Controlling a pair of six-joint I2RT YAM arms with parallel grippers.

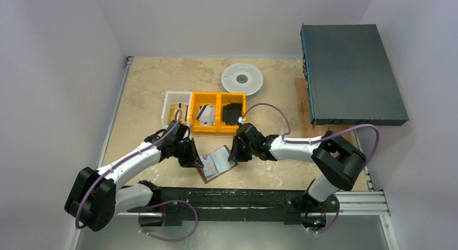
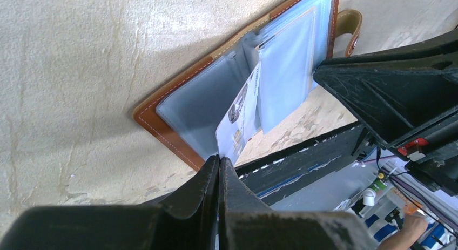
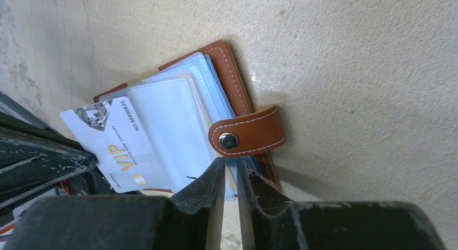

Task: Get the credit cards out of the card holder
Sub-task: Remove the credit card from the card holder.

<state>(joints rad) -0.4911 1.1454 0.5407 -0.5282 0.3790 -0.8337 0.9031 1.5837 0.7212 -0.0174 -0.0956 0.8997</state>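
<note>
L gripper is pressed fully together on the bottom corner of a white VIP card. In the L wrist view we see the fingertips meet right at the card's edge. The card sticks partway out of the card holder, w/ its other end tucked among the clear sleeves.

The holder lies open on the table, btwn the two grippers and close to the front rail, brown cover down and pale inner face up.

R gripper is nearly closed, pinching the edge of the sleeve stack just below the brown snap strap. Only a thin gap shows btwn its fingers, w/ sleeve material in it.

Behind the holder is an orange bin w/ two compartments: loose cards in the L one, a black item in the R one. A white bin touches its L side. A white spool sits further back, and a dark box at the R edge.
</note>
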